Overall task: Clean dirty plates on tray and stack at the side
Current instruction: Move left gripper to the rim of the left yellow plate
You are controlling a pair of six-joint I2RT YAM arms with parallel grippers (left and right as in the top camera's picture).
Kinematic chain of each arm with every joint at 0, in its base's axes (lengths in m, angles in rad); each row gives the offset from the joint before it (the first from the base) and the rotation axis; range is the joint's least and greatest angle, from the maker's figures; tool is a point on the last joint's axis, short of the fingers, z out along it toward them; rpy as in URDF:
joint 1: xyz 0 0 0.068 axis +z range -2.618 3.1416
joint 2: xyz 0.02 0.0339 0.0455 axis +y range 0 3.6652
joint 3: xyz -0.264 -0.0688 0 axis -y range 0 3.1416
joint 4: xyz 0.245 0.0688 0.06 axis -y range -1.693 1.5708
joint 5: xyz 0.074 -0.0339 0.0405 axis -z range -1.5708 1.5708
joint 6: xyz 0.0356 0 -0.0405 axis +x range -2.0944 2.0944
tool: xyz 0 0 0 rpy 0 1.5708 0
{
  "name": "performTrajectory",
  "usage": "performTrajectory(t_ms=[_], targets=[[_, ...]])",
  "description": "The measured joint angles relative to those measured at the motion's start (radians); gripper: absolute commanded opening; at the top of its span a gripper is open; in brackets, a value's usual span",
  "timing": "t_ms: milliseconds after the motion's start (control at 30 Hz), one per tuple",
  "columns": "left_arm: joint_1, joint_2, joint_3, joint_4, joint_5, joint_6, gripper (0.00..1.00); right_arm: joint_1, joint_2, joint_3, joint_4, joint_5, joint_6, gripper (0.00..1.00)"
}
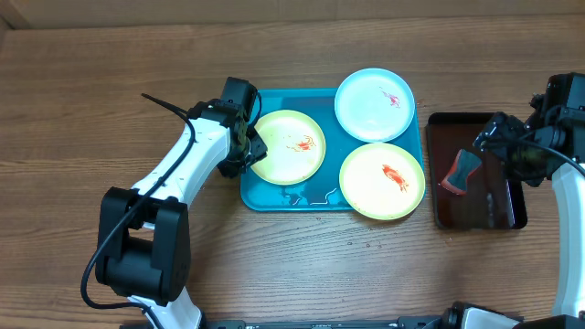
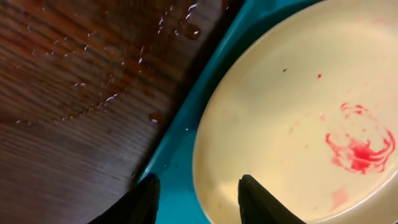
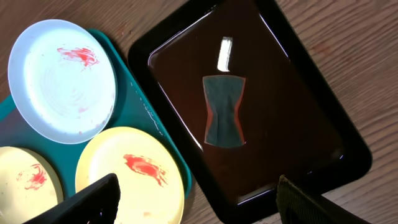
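Observation:
The turquoise tray [image 1: 274, 194] holds three smeared plates: a yellow-green plate [image 1: 289, 146] on the left, a light blue plate [image 1: 374, 104] at the back, and a second yellow-green plate [image 1: 382, 180] at the front right. My left gripper [image 1: 250, 146] is open at the left plate's edge. In the left wrist view the jaws [image 2: 198, 202] straddle the rim of that plate [image 2: 292, 124], with one finger over the tray [image 2: 180, 186]. My right gripper [image 1: 491, 142] is open and empty above the dark tray; its jaws [image 3: 199, 202] are spread wide.
The dark brown-red tray [image 1: 475, 217] holds dark liquid and a grey-and-red sponge [image 1: 460, 171], also in the right wrist view [image 3: 224, 112]. Water drops lie on the wooden table [image 2: 112, 93] beside the tray. A small wiggly mark lies on the tray's front [image 1: 311, 196].

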Motion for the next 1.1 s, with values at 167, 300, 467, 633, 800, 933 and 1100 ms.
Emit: performTrajectory(t_ms=[167, 300, 467, 633, 800, 933, 1100], targets=[[-0.001, 0.052, 0.0, 0.035, 0.001, -0.001, 0.36, 0.0, 0.0, 0.0, -0.001, 0.0, -0.013, 0.82], [-0.01, 0.09, 0.0, 0.034, 0.011, -0.001, 0.36, 0.0, 0.0, 0.0, -0.002, 0.0, -0.018, 0.82], [-0.013, 0.091, 0.0, 0.051, 0.01, 0.007, 0.28, 0.0, 0.0, 0.0, -0.003, 0.0, -0.018, 0.81], [-0.013, 0.091, 0.0, 0.055, -0.005, 0.014, 0.21, 0.0, 0.0, 0.0, -0.004, 0.0, -0.018, 0.79], [-0.017, 0.091, 0.0, 0.077, -0.032, 0.014, 0.21, 0.0, 0.0, -0.001, 0.002, 0.0, -0.019, 0.77], [-0.02, 0.091, 0.0, 0.084, -0.046, 0.014, 0.18, 0.0, 0.01, -0.004, 0.002, 0.001, -0.018, 0.77], [-0.02, 0.091, -0.003, 0.125, -0.057, 0.032, 0.29, 0.0, 0.052, -0.014, 0.004, 0.001, -0.019, 0.77]])
